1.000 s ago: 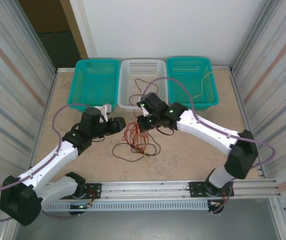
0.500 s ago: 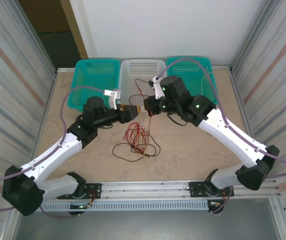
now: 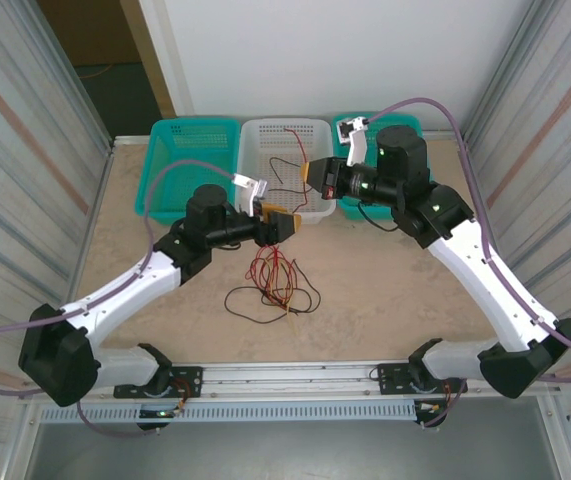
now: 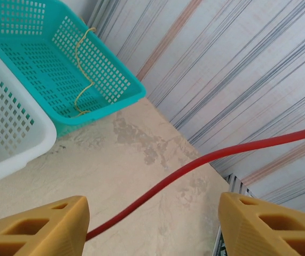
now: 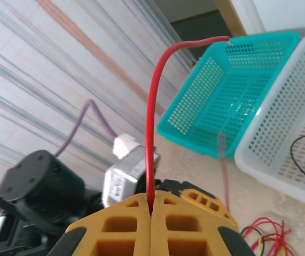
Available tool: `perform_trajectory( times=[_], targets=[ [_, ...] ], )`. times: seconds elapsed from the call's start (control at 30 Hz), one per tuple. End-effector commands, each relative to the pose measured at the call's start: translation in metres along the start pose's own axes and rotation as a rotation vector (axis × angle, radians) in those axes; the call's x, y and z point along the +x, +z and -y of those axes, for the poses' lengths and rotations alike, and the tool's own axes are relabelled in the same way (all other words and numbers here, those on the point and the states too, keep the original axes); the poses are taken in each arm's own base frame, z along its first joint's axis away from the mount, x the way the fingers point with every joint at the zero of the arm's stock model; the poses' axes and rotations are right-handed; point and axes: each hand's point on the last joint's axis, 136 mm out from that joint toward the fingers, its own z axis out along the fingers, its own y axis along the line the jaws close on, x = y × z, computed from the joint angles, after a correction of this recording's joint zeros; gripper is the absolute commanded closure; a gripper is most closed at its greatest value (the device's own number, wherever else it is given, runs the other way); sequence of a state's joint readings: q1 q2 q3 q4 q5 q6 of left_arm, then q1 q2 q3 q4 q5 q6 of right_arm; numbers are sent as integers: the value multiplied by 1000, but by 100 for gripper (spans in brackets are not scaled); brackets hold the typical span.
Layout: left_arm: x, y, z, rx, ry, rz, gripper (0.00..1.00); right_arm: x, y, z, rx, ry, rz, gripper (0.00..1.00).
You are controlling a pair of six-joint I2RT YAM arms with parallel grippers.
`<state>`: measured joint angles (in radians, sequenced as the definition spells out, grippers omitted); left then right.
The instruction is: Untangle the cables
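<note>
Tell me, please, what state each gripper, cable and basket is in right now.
Left gripper: open, the red cable passing loose between its jaws.
Right gripper: shut on the red cable, whose end sticks up.
Cable bundle: tangled, lying on the table.
White basket: holds a black cable.
Right teal basket: holds a pale yellow cable.

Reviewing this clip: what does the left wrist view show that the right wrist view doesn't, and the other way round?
Left wrist view adds: the left gripper, jaws open, with the red cable passing between them, and a pale yellow cable lying in a teal basket.
Right wrist view adds: the right gripper shut on the red cable, a black cable in the white basket, the red tangle and the left arm.
Both: the red cable, white basket and table.
</note>
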<state>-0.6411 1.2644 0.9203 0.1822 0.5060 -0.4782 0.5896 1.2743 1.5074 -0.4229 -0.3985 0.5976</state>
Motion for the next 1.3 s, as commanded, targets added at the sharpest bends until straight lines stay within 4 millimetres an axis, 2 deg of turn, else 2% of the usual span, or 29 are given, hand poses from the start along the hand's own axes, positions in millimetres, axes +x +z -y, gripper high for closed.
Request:
perform_trajectory(
  times=[0.0, 0.17, 0.33, 0.7, 0.83, 0.93, 1.07, 1.27],
  targets=[
    [-11, 0, 12, 34, 46, 12, 37, -16, -16, -19, -91, 26, 47, 100],
    [-9, -1, 13, 41, 47, 6, 42, -25, -22, -21, -128, 58, 73, 100],
    [-5, 1, 17, 58, 47, -2, 59, -32, -26, -19, -150, 89, 102, 100],
    [7, 13, 30, 88, 55, -34, 98, -49, -31, 3, -133, 173, 183, 100],
    [17, 17, 38, 110, 64, -65, 100, -53, -34, 22, -67, 202, 230, 100],
    [23, 17, 43, 131, 48, -76, 100, -50, -33, 39, -2, 217, 242, 100],
    [18, 11, 33, 51, 30, -48, 100, -42, -28, 59, 67, 250, 229, 83],
    [-23, -11, 12, -159, 74, 6, 100, -41, -34, 67, 106, 255, 239, 52]
  ],
)
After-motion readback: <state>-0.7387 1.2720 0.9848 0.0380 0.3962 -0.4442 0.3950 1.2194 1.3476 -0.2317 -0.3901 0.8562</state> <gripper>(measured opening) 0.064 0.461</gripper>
